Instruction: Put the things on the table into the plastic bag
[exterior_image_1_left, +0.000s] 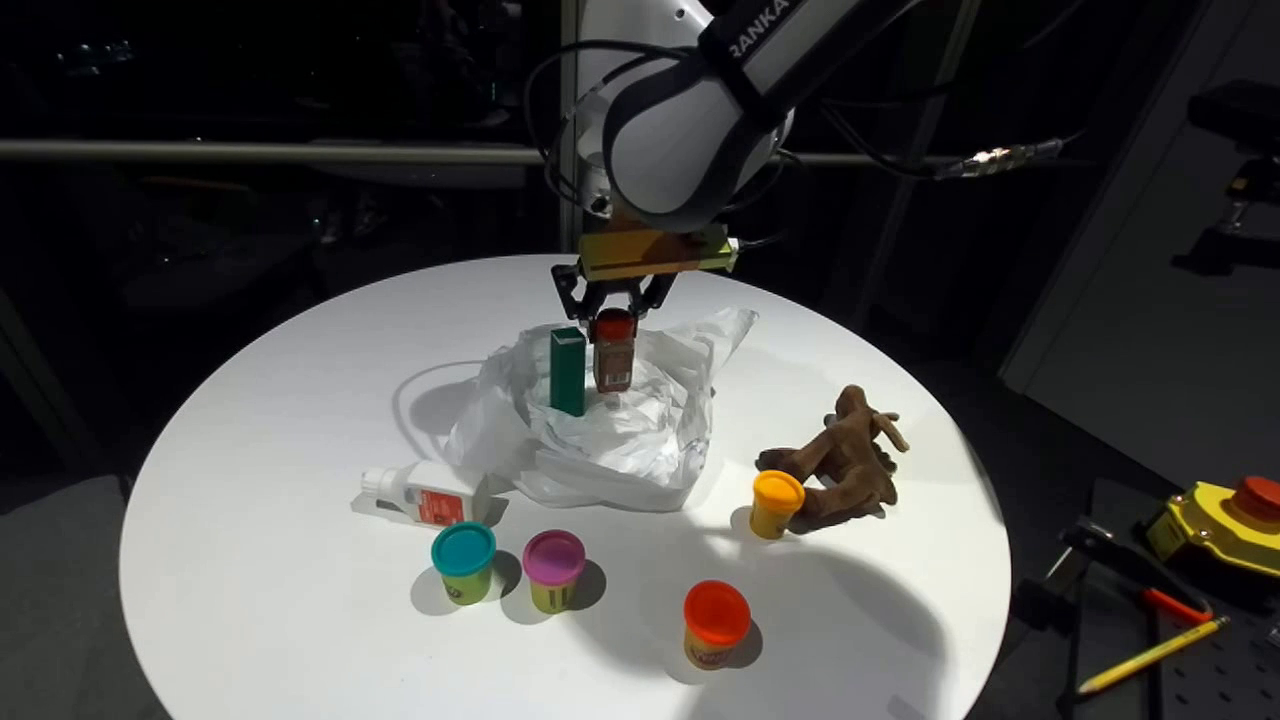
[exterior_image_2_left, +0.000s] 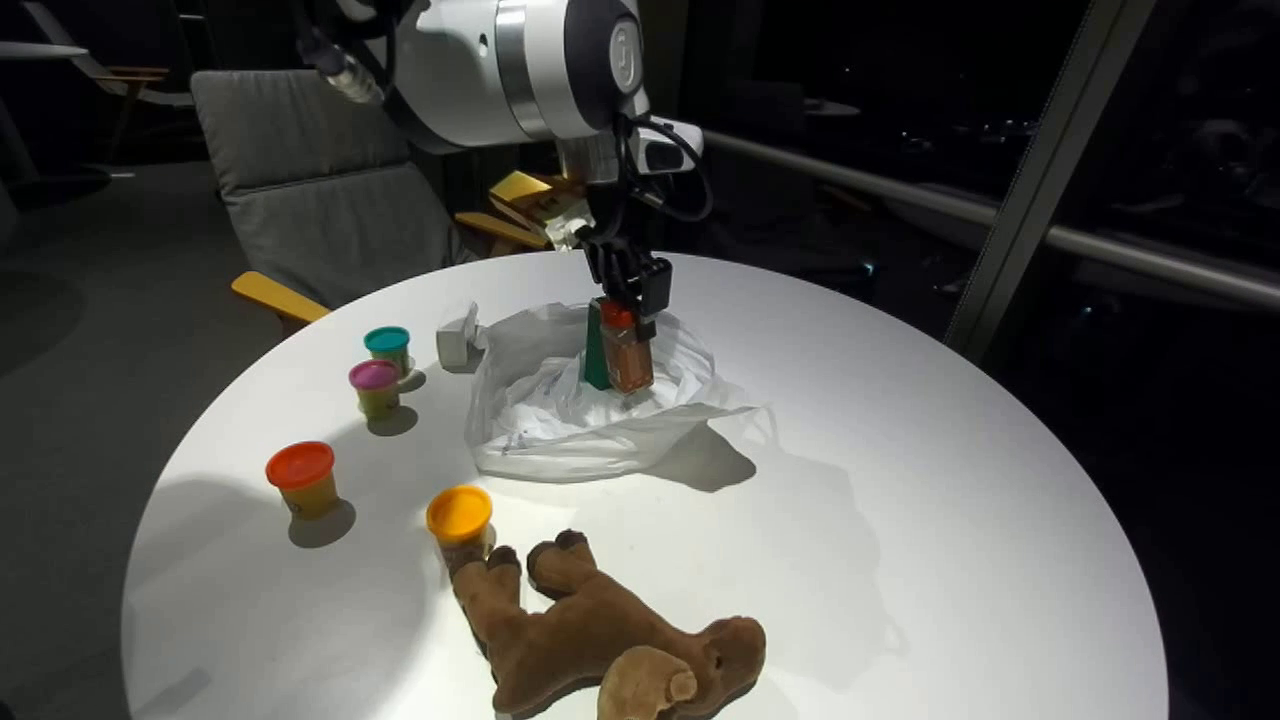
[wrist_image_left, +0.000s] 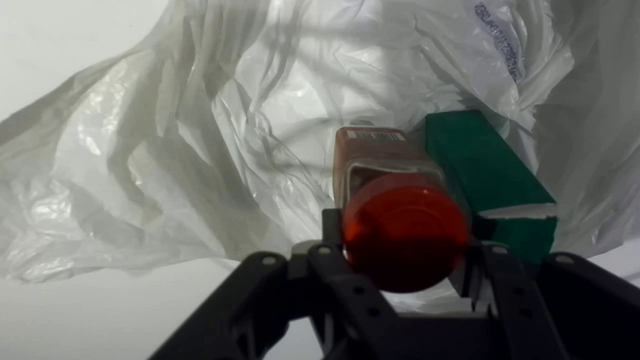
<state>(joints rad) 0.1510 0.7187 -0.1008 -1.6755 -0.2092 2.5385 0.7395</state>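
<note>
Gripper (exterior_image_1_left: 614, 325) clamps a red-capped jar (exterior_image_1_left: 613, 368) within the plastic bag (exterior_image_2_left: 570, 457), beside a green box (exterior_image_1_left: 568, 372). Four cups (exterior_image_1_left: 465, 562), a white bottle (exterior_image_1_left: 432, 494) and a toy animal (exterior_image_1_left: 845, 457) sit outside, on the table (exterior_image_1_left: 280, 590).

Open plastic bag (exterior_image_1_left: 622, 484), green box (exterior_image_1_left: 567, 375) upright inside, red-capped jar (exterior_image_1_left: 614, 357) alongside, cups (exterior_image_1_left: 554, 568) outside

the round white desk (exterior_image_2_left: 900, 420) is brightly lit. beside it, in an exterior view, a grey armchair (exterior_image_2_left: 310, 190) with wooden armrests (exterior_image_2_left: 278, 295) is seen; the floor (exterior_image_2_left: 90, 400) is dimly lit. in both exterior views, dark windows (exterior_image_1_left: 300, 70) are crossed by a metal rail (exterior_image_1_left: 300, 152).
</note>
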